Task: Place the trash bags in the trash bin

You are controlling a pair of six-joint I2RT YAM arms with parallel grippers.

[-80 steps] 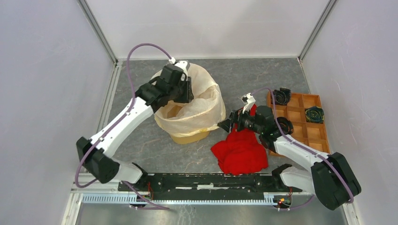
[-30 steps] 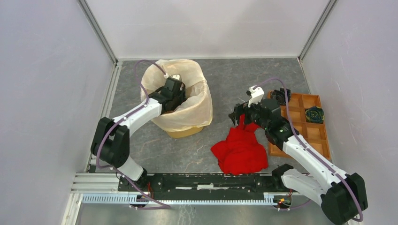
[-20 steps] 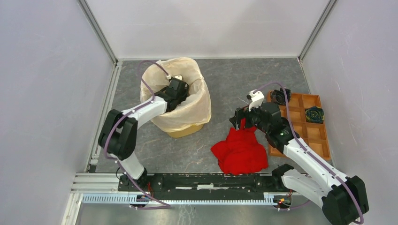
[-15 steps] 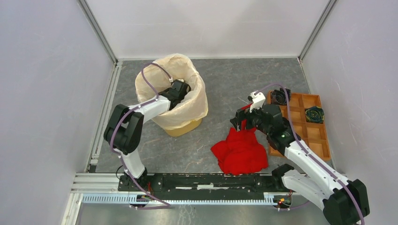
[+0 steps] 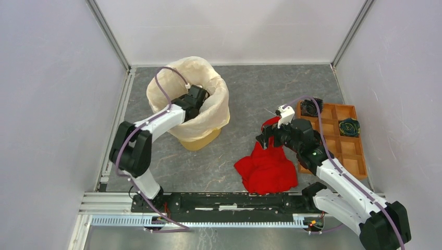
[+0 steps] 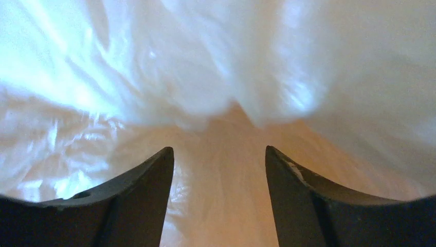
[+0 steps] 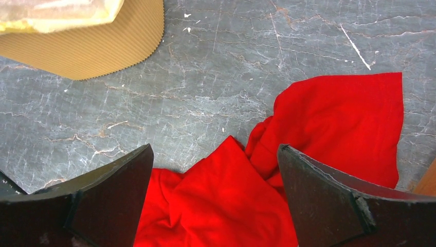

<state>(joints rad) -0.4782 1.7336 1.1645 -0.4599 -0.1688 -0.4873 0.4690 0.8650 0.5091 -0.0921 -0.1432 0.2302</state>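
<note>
Top external first: the trash bag [image 5: 221, 104] sits in the trash bin [image 5: 200, 141]. Its wrinkly cream film is draped out over the rim and down most of the wall, so only the yellow-orange foot of the bin shows below the hem. My left arm reaches over the near-left side of the rim, and the left gripper [image 5: 200, 96] is down inside the bag mouth.

On the left wrist view, that pincer is spread. The two dark fingers [image 6: 149, 180] stand apart with film all round them and nothing pinched between. An orange glow comes through the plastic further down.

Over to the right. The right gripper [image 5: 263, 139] hangs above the far edge of the red cloth [image 5: 266, 169], which lies in a heap on the table [image 5: 276, 88]. The right wrist view shows its jaws spread wide, with cloth and bare marble below them and nothing held. The ribbed bin wall is in the upper left corner of that view.

The wooden tray [image 5: 361, 151] lies by the right wall, touching or just beside the cloth. One dark rolled item [image 5: 312, 107] sits in its far-left compartment. Another [image 5: 348, 126] is in a compartment on its right side.

For room, the bin stands near the left wall rail. Open grey table runs between the bin and the cloth, and along the back edge.
</note>
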